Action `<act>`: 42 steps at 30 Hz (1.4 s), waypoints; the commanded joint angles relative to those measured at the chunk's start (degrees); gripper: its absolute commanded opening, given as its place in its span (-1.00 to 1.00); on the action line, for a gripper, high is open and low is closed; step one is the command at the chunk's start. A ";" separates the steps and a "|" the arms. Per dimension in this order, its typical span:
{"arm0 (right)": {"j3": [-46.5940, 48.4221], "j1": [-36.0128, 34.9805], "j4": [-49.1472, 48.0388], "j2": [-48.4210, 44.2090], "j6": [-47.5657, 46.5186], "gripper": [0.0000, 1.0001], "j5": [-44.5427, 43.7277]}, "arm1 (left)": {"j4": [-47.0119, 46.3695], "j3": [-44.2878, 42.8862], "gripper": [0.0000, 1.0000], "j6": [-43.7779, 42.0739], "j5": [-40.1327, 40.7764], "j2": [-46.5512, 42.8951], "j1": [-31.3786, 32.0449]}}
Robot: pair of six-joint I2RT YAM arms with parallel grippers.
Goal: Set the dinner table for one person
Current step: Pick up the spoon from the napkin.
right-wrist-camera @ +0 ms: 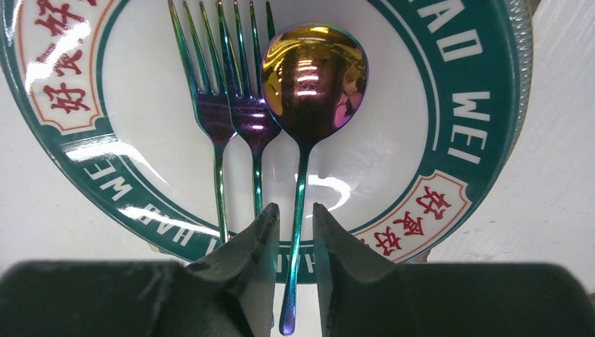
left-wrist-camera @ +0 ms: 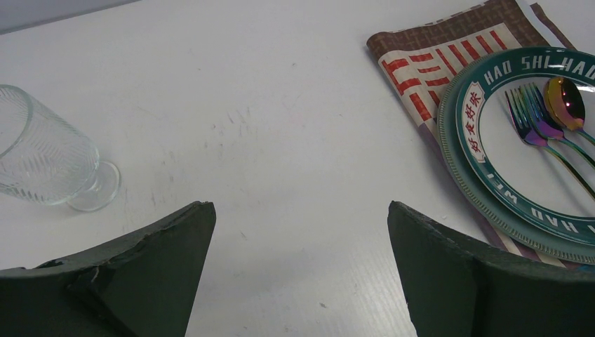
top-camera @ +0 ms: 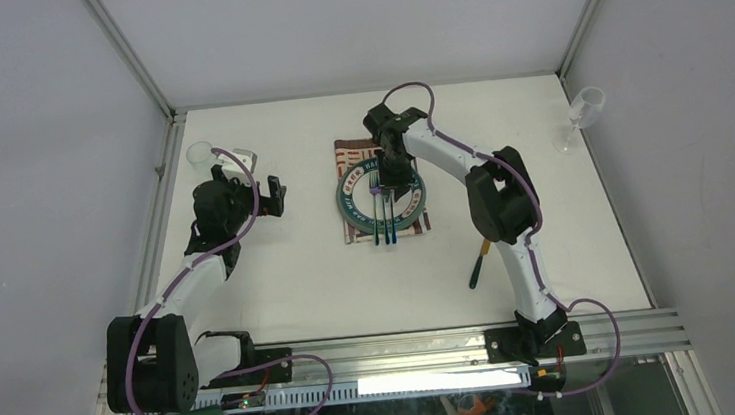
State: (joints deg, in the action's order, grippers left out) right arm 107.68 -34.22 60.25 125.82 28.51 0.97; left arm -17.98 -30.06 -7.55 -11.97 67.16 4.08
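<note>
The white dinner table (top-camera: 351, 289) carries a striped placemat (top-camera: 350, 149) with a teal-rimmed plate (top-camera: 343, 205) on it. Two iridescent forks (right-wrist-camera: 210, 105) and a spoon (right-wrist-camera: 313, 77) lie side by side on the plate, handles pointing to the near edge. My right gripper (right-wrist-camera: 295, 209) is low over the plate, its jaws narrowly open on either side of the spoon's handle, with a thin gap on each side. My left gripper (left-wrist-camera: 302, 210) hangs wide open over bare table, left of the placemat (left-wrist-camera: 421, 63), holding nothing. A ribbed glass (left-wrist-camera: 45, 158) stands upright to its left.
A dark-handled utensil (top-camera: 477, 266) lies on the table beside the right arm. A tall clear stemmed glass (top-camera: 586, 108) stands at the far right edge. Aluminium rails frame the table, with grey walls on three sides.
</note>
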 commanded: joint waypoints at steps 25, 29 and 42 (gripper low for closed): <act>-3.87 -1.74 -0.81 -1.35 0.50 -1.00 -3.09 | -2.46 -0.72 0.98 -0.98 -0.09 -1.06 -0.03; -5.36 -1.81 -0.99 -3.95 1.18 -1.00 -5.56 | -2.44 -0.71 0.98 -0.91 -0.25 -0.99 -0.03; -21.89 -0.50 -0.84 -26.88 12.04 -1.00 -15.95 | -2.59 -1.00 0.98 -0.62 -1.37 0.03 -0.03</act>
State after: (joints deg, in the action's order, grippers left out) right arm 90.59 -35.27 60.14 108.62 34.52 -10.72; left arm -18.00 -30.06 -7.55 -12.08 67.20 4.08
